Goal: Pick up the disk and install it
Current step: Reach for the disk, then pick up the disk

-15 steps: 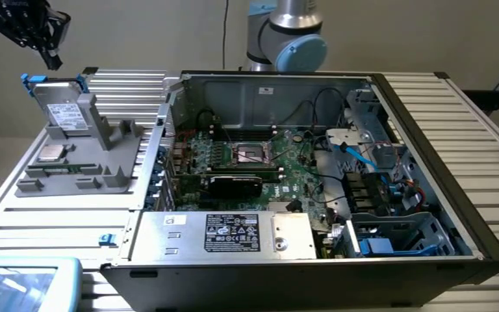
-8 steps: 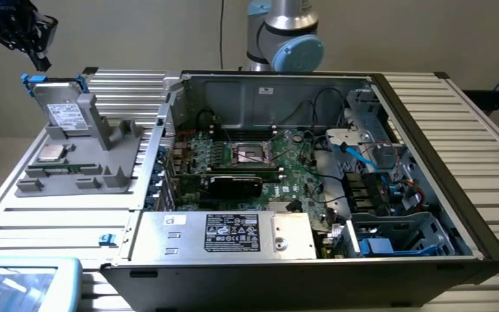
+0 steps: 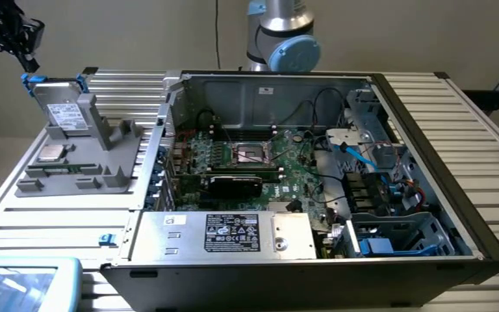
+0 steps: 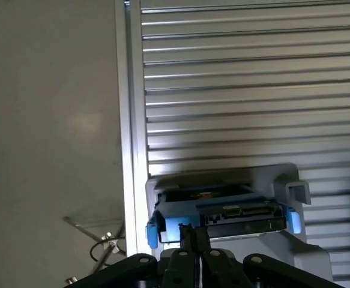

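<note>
Pincer (image 3: 31, 64) is closed, fingers pressed together with nothing between them. In the exterior view it hangs at the upper left, just above the top edge of the disk (image 3: 65, 116); whether it touches is unclear. In the wrist view the closed tips (image 4: 193, 231) sit right in front of the disk's blue frame (image 4: 170, 229), near one end.

The disk stands upright in a grey plastic holder (image 3: 85, 166), at the holder's far end, white label facing the camera and blue frame ends sticking out at both top corners. The wrist view shows the disk (image 4: 238, 217) edge-on, with a dark connector strip and a blue tab on each side, seated in the holder (image 4: 295, 192).

A small square silver chip (image 3: 52, 153) lies flat in the same holder, nearer the camera than the disk.

The holder sits on the ribbed metal table (image 3: 457, 110), just beside an open computer case (image 3: 423, 117) on the exterior view's right. Inside the case:
- green board (image 3: 293, 175)
- black card (image 3: 232, 186)
- grey metal box with a black label (image 3: 232, 235) along the near edge
- grey drive cage with blue parts (image 3: 397, 237) at the near right corner

The arm's base (image 3: 282, 39) rises behind the case. A light-blue framed screen (image 3: 15, 283) is at the near left corner.
</note>
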Robot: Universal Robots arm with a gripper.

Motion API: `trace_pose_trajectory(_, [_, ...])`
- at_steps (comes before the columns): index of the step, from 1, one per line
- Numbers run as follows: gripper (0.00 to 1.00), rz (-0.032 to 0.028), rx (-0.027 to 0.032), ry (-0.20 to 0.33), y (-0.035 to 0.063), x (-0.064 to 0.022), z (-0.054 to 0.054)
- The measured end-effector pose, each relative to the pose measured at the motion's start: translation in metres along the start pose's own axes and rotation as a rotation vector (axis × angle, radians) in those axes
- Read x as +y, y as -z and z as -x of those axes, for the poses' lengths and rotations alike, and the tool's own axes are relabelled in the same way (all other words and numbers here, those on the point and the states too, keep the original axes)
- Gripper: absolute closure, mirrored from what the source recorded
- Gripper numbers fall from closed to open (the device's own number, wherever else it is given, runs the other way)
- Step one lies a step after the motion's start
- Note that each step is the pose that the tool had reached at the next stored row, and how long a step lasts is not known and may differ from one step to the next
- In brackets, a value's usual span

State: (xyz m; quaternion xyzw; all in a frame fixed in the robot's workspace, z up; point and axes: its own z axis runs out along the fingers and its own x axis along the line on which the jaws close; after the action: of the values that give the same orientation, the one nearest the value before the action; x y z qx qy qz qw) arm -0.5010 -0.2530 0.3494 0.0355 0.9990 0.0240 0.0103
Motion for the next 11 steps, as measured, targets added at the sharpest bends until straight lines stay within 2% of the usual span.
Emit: trace_pose_trajectory(11, [0.89,0.0,0.0,0.0,0.0,-0.0001,-0.0002])
